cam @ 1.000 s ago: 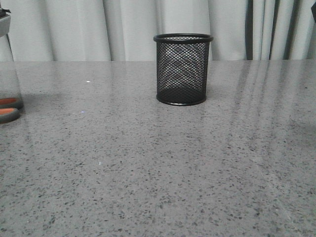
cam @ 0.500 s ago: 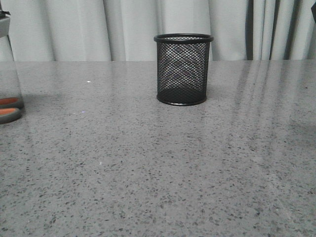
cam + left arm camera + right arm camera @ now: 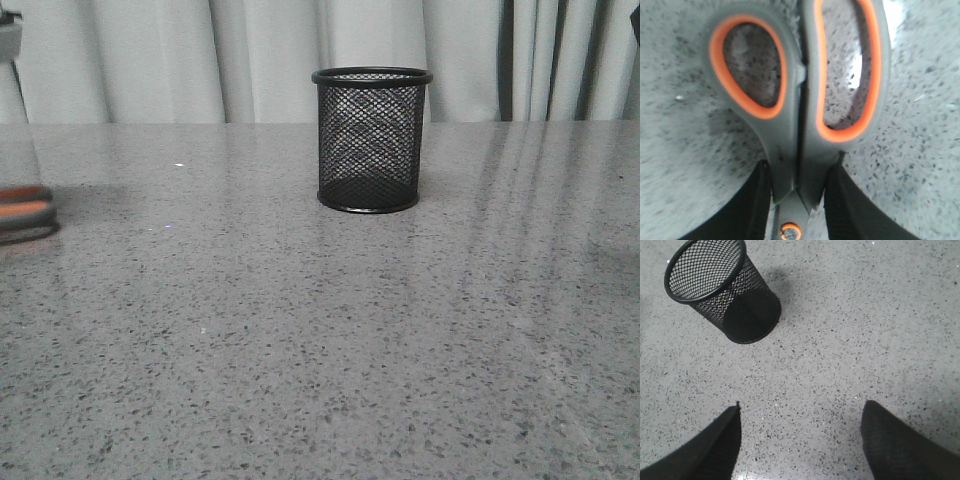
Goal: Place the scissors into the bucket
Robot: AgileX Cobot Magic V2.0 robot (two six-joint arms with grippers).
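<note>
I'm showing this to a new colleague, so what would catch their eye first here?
The black mesh bucket stands upright and alone mid-table, toward the back. At the table's far left edge, the orange-lined scissors sit clamped near their pivot in the left gripper, while the right gripper hangs open and empty.

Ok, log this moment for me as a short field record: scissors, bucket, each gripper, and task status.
scissors: closed, dark grey handles lined in orange, held near the pivot; handles just visible at the left edge of the front view
bucket: upright on the table, nothing visible inside
left gripper: fingers on either side of the scissors, shut on them
right gripper: open, holding nothing, above bare table short of the bucket
task status: scissors not yet in bucket
</note>
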